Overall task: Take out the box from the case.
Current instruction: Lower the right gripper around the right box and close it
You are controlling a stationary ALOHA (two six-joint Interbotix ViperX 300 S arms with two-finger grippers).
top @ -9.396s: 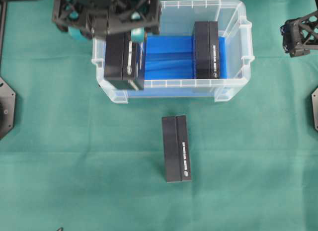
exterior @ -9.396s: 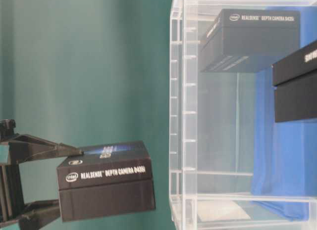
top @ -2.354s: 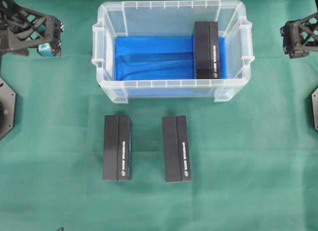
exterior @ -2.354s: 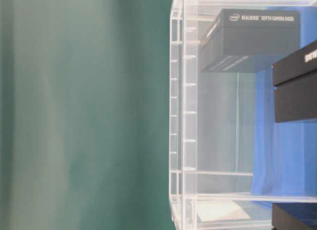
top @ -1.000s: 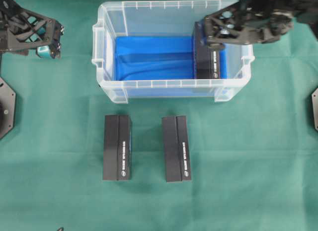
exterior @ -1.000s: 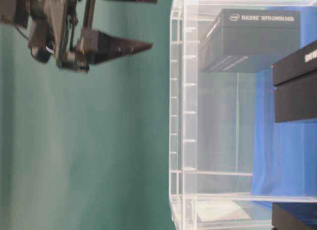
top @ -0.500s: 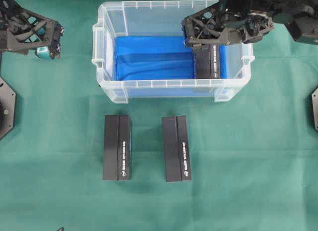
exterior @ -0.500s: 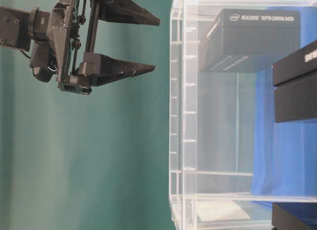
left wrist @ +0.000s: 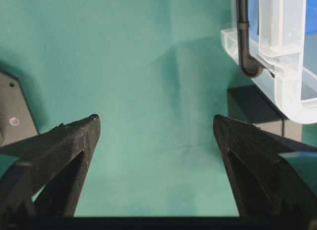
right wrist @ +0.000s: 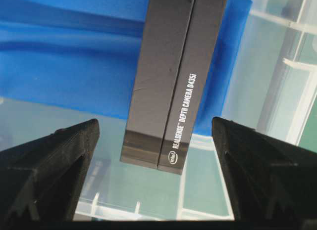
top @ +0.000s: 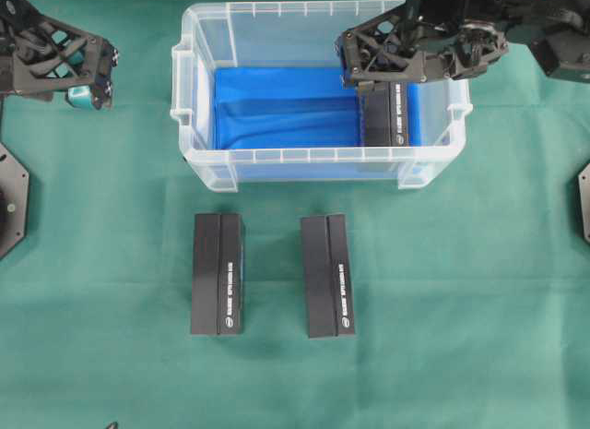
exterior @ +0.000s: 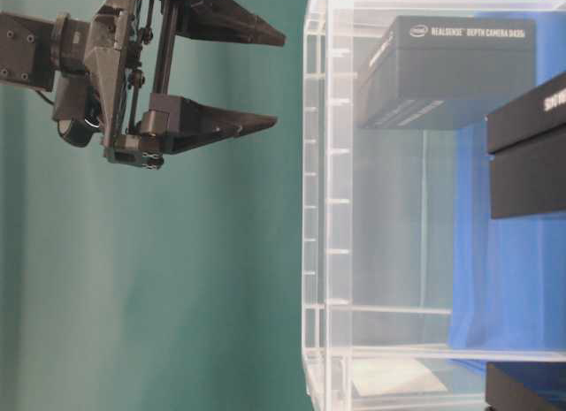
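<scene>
Although my right gripper (top: 369, 69) hangs over the right end of the case (top: 318, 155), the overhead view hides the far half of the box (top: 386, 115) inside it beneath the black arm frame. I can see only the near half of that box, lying on the blue lining (top: 281, 106) close to the right wall. From the right wrist camera the box (right wrist: 173, 81) shows most of its length: a long, matte black carton with a seam down its middle and white lettering along 1 edge; its far end is cut off at the top of the frame. The 2 black, wedge-shaped fingers (right wrist: 47, 165) stand wide apart on either side of it, touching nothing, so that hand is released and empty.

The table-level view is turned on its side and shows the right gripper (exterior: 270, 75) spread outside the rim of the ribbed, translucent plastic case (exterior: 327, 199), with the box (exterior: 451, 71) blurred behind the clear wall.

My left gripper (top: 88, 78) sits well apart at the far left, partly cut off by the frame edge. Its wrist camera shows both fingers (left wrist: 54, 156) spread over bare green cloth (left wrist: 148, 91), holding nothing, with a corner of the case (left wrist: 277, 86) at the right.

2 more black boxes (top: 218, 274) (top: 327, 276) lie side by side on the cloth, near of the case.
</scene>
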